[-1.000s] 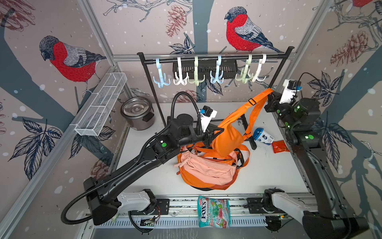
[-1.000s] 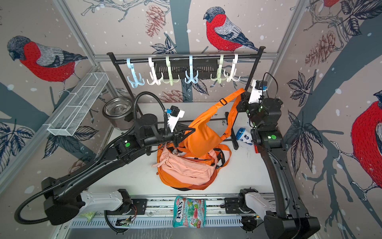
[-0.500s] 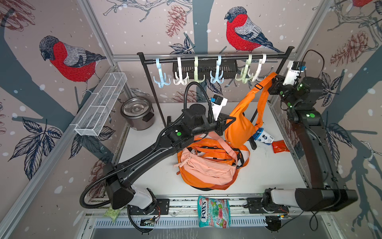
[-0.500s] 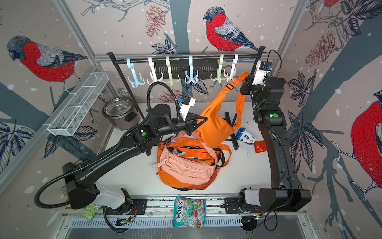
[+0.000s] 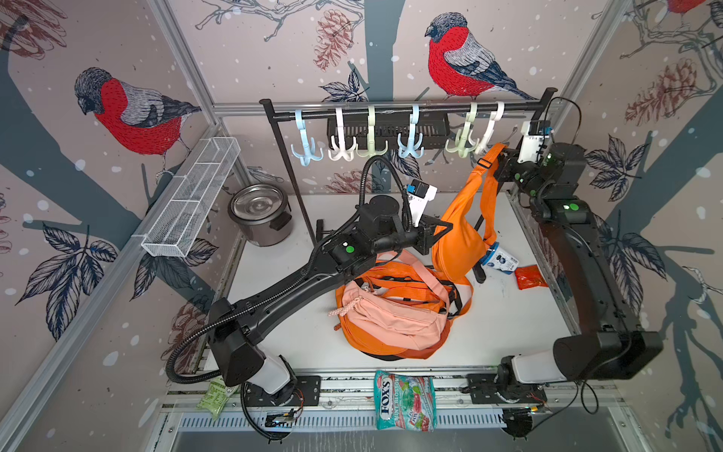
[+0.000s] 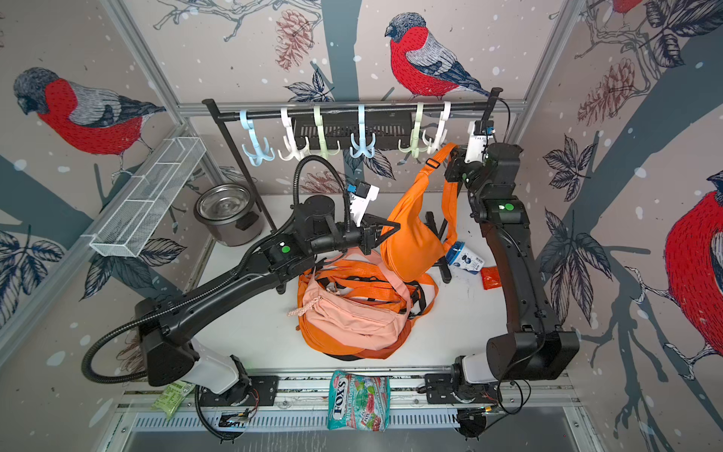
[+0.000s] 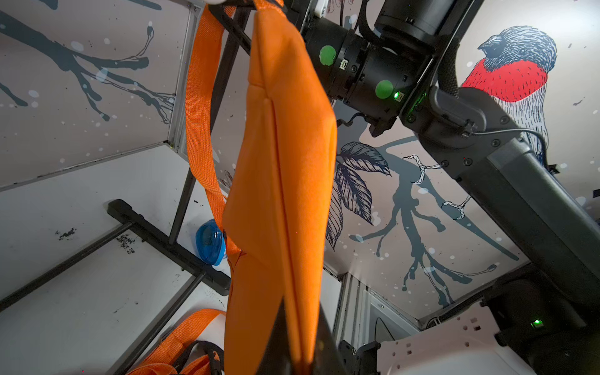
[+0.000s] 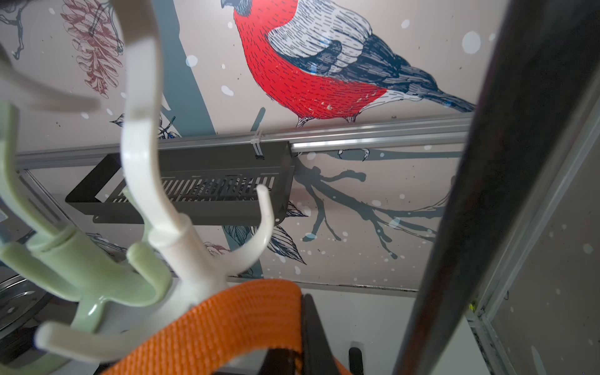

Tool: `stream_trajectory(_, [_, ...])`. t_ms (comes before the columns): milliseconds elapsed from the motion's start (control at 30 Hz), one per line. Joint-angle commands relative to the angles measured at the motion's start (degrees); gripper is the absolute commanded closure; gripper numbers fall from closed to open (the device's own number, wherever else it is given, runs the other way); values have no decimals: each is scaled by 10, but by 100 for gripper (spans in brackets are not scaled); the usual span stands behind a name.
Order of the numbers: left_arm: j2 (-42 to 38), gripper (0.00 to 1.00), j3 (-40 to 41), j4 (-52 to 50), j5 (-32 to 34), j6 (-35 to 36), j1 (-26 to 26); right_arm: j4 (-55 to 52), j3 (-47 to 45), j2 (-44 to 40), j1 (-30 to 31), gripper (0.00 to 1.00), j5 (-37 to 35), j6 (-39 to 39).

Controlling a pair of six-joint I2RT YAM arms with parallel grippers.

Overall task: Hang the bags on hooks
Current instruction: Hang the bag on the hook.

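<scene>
Just beside white hook [image 5: 489,133] | right tool [image 5: 502,155] raised, pinching strap [image 5: 489,203] | left tool [image 5: 445,227] level, clamping orange bag [image 5: 465,219]

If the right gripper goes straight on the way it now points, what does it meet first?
Most likely the white hook, just ahead of the right gripper and the orange strap it holds; exact depth is unclear.

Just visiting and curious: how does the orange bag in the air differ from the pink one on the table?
The orange bag hangs in the air, held by the left gripper and right gripper; the pink bag lies flat on the table. The orange bag's strap runs up taut; loose orange straps lie heaped around the pink bag. Both are soft fabric bags.
</scene>
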State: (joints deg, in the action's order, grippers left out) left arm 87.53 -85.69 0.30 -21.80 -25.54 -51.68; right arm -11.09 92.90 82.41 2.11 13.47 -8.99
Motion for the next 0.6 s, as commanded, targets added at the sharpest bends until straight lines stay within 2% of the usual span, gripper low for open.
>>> stream_trajectory(0, [1, 100, 8, 46, -9, -15, -2, 11, -17, -9, 2, 89, 7, 4])
stream_trajectory(200, [9, 100, 18, 50, -11, -21, -2, 14, -39, -20, 2, 85, 9, 1])
stream_trajectory(333, [11, 100, 14, 51, -9, -21, -2, 18, -61, -34, 3, 77, 12, -3])
stream_trajectory(400, [12, 100, 11, 50, -9, -21, -1, 27, -84, -49, 3, 71, 8, -5])
stream_trajectory(567, [11, 100, 2, 44, -6, -22, 4, 60, -156, -101, 2, 68, 6, -14])
